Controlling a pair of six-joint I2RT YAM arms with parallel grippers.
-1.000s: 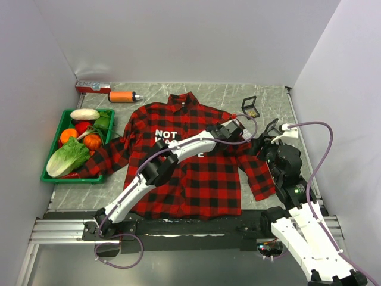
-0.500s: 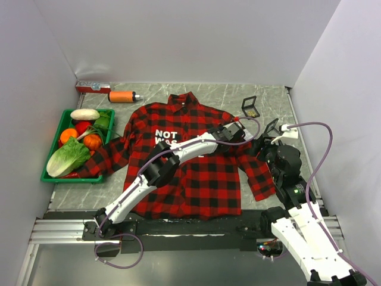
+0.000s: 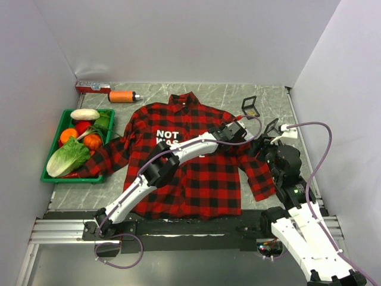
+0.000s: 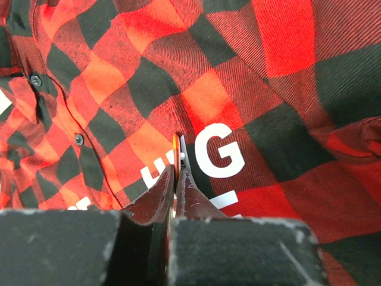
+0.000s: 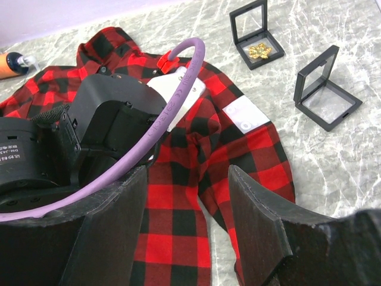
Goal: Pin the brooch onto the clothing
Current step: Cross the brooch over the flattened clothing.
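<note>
Pinched brooch in closed left gripper, right gripper spread, empty; required pressing squarely into shirt just beyond tips.

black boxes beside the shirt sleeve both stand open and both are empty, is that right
Not quite. Both black boxes stand open, but only the nearer box is empty. The farther box holds a gold brooch. The right wrist view shows this.
</note>
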